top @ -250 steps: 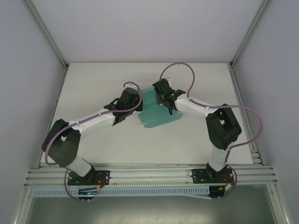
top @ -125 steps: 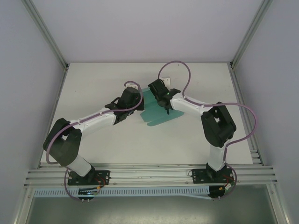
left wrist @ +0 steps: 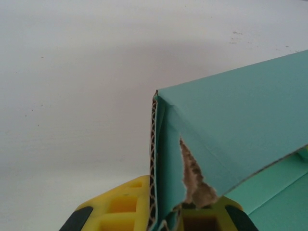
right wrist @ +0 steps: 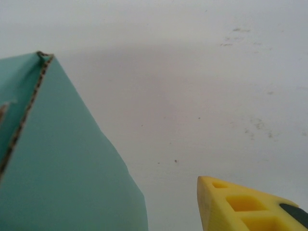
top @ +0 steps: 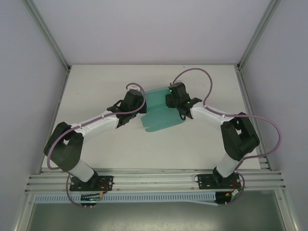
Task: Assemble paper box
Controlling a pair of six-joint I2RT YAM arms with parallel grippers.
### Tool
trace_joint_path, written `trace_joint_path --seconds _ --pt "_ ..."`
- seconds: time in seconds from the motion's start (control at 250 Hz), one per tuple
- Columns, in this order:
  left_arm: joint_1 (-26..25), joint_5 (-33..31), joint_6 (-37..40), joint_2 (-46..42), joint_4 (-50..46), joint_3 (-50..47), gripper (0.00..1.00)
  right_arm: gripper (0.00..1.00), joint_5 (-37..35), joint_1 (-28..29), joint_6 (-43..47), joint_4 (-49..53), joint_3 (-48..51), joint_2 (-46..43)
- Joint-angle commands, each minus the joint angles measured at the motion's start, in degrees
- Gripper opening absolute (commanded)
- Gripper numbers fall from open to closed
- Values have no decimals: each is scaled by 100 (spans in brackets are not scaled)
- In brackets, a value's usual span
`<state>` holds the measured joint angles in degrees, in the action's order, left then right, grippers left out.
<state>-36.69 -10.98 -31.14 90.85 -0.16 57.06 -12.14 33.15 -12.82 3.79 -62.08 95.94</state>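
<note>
- Paper box (top: 161, 115): teal-green card, partly folded, lying near the middle of the white worktop (top: 96, 86) between the two arms.
- In the top view, a paler panel stood raised at the far side. A broader, darker panel spread toward the near side and ended in a rounded flap edge.
- Left gripper (top: 143, 108): met the box at its left edge.
- In the left wrist view, the yellow fingers (left wrist: 120, 209) were closed on a folded wall of the box (left wrist: 231, 120). The wall's cut edge ran up from between them.
- That cut edge showed a brown, wavy corrugated core. Beside it, a torn patch (left wrist: 192, 180) exposed rough brown fibre under the green facing.
- Above the tear, a sloping panel folded over toward the right.
- Right gripper (top: 169, 99): sat at the upper right part of the box in the top view.
- In the right wrist view, one yellow finger (right wrist: 240, 204) sat low at the right, with bare worktop between it and the card. The other finger was hidden behind the box (right wrist: 57, 159).
- From the visible finger's wide offset, the fingers stood parted and gripped nothing.
- The same view showed a pointed corner of the box, its brown corrugated edge slanting down to the left.
</note>
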Motion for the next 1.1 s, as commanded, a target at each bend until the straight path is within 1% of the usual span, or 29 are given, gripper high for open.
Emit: trace_joint_path --seconds 0.0,0.128,0.188,0.264,0.28,0.348,0.472,0.516,0.699,0.771,0.871,0.995,1.095 --pt "153 -412 -116 -295 21 -46 0 44 337 -291 -246 -274 270 -78" --pt "153 -405 -118 -301 16 -44 0 43 460 -291 -366 -440 337 5" --pt "144 -387 -136 -295 30 -29 0 40 492 -293 -460 -482 333 66" --pt "154 -400 -155 -272 43 -30 0 39 486 -283 -608 -575 377 142" --pt "150 -396 -160 -271 43 -26 0 39 608 -282 -641 -594 393 139" --pt "152 -405 -164 -260 43 -17 0 37 646 -287 -780 -726 488 172" --pt "151 -453 -155 -260 25 6 0 35 534 -274 -810 -699 572 177" --pt "148 -456 -152 -257 34 3 0 34 394 -266 -799 -654 576 173" --pt "152 -406 -156 -224 44 26 0 18 323 -242 -760 -740 601 226" --pt "153 -401 -157 -234 27 27 0 12 63 -200 -682 -630 520 299" --pt "152 -422 -147 -268 11 22 0 5 -604 -145 -577 -357 392 373" --pt "153 -441 -138 -296 -36 16 0 1 -1546 -133 -538 258 102 452" --pt "151 -487 -144 -316 -83 32 0 0 -2421 -124 -380 852 -207 617"
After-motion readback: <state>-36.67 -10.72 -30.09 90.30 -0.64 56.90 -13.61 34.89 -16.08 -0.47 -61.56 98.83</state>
